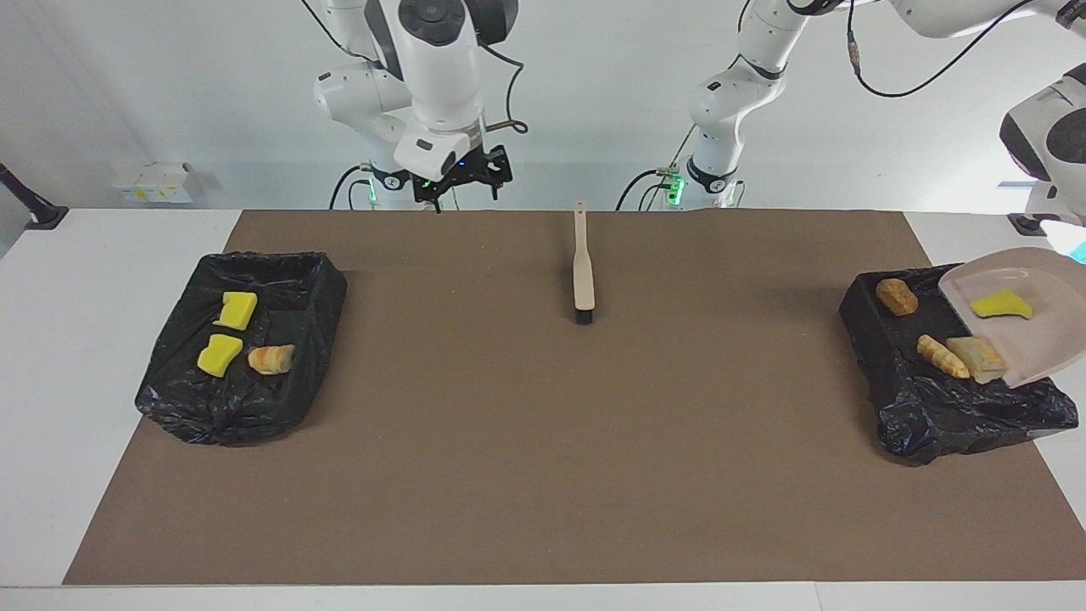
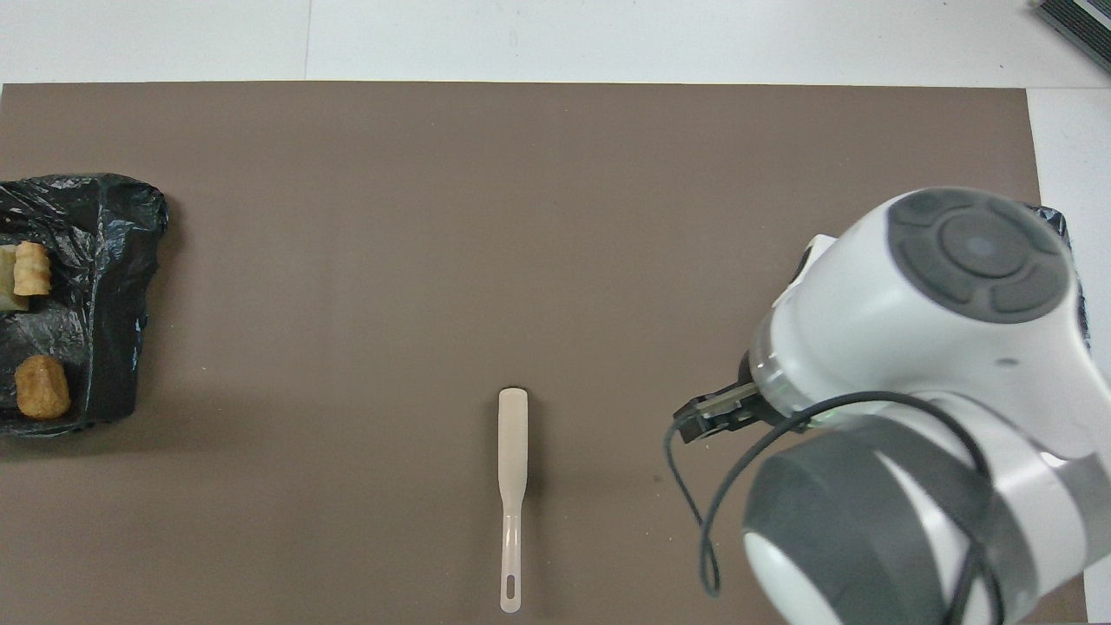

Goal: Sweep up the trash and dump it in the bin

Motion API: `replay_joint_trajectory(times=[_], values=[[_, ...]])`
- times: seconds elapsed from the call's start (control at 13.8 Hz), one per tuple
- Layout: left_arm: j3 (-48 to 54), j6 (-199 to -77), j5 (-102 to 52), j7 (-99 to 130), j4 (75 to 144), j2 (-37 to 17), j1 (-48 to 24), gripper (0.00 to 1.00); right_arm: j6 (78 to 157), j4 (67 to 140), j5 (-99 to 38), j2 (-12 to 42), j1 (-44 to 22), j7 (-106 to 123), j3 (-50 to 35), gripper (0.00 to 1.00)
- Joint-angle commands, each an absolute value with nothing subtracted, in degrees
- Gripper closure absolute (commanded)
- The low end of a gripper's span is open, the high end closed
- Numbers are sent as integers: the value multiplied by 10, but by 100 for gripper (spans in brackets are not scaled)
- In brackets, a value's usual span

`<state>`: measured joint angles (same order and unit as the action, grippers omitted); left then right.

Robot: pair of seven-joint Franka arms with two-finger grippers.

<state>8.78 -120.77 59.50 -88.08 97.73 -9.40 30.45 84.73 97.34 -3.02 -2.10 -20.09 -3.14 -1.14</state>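
Brown mat lies bare around the brush. Trash is tipped from the dustpan, presumably gripped by the unseen left end effector, over the bin at the bench edge. The right end effector is held wide, empty.

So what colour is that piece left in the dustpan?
Yellow sponge in the dustpan; facing view.

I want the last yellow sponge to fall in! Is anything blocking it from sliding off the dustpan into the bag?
Nothing visible blocks it. The yellow sponge lies on the tilted dustpan, whose lower lip hangs over the black bin.
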Motion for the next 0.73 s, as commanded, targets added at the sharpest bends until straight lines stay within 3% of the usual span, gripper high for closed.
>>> replay_joint_trajectory(times=[0.0, 0.36, 0.65], values=[[87, -1201, 635, -866, 983, -77, 302, 100, 838, 966, 7, -32, -170, 48, 10, 0], [87, -1180, 660, -850, 986, -58, 301, 100, 845, 966, 33, -32, -115, 157, 52, 0], [87, -1176, 708, -785, 1047, -25, 287, 100, 849, 951, 40, -28, -67, 174, 54, 0]])
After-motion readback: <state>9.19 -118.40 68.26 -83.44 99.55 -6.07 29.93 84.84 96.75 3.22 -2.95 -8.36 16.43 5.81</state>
